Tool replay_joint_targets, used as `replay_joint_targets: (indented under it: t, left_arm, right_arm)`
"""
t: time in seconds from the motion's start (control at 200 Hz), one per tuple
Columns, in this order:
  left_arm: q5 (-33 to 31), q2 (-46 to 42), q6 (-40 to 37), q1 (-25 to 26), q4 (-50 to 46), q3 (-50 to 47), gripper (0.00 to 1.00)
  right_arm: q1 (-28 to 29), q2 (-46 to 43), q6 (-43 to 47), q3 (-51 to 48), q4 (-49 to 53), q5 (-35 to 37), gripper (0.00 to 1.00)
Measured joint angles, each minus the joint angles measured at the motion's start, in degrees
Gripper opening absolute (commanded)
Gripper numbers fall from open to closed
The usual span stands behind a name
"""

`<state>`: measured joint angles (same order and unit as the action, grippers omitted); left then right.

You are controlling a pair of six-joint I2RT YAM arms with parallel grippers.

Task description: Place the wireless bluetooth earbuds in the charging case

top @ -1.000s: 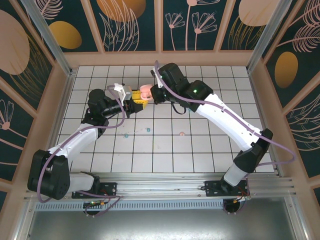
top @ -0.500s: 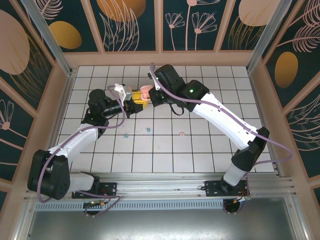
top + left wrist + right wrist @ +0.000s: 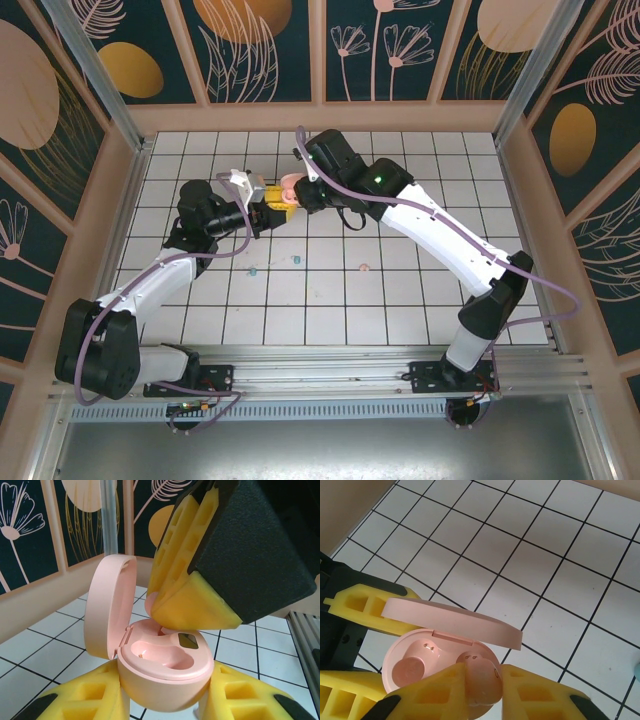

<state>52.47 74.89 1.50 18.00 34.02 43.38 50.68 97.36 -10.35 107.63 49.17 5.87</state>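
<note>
A pink charging case (image 3: 165,675) stands with its lid (image 3: 107,605) hinged open, and my left gripper (image 3: 165,697) is shut on its body from both sides. The near slot (image 3: 172,655) is bare. My right gripper (image 3: 482,682) is opening around a pale pink earbud (image 3: 481,672) at the case's (image 3: 410,667) other slot, touching the rim. Seen from above, both grippers meet at the case (image 3: 290,186) toward the back of the floor. Two teal earbuds (image 3: 251,269) (image 3: 296,260) and another pink earbud (image 3: 365,267) lie on the tiles.
The white tiled floor (image 3: 400,300) is walled in by wooden side panels (image 3: 120,200) and a back wall with flower patterns. The left arm's yellow finger (image 3: 365,605) sits just behind the lid. An aluminium rail (image 3: 320,360) runs along the near edge.
My right gripper has shifted left and closer onto the case, bringing the pink earbud to the slot. The left gripper and case have hardly moved.
</note>
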Motion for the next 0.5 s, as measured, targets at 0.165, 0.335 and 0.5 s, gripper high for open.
replay_joint_targets:
  t: [0.165,0.335,0.5]
  left_arm:
    - [0.1,0.0,0.0,0.0,0.0,0.0,0.15]
    - [0.0,0.0,0.0,0.0,0.0,0.0,0.15]
    - [0.0,0.0,0.0,0.0,0.0,0.0,0.15]
  right_arm:
    - [-0.1,0.0,0.0,0.0,0.0,-0.9,0.27]
    - [-0.1,0.0,0.0,0.0,0.0,-1.4,0.28]
    - [-0.1,0.0,0.0,0.0,-0.1,-1.6,0.28]
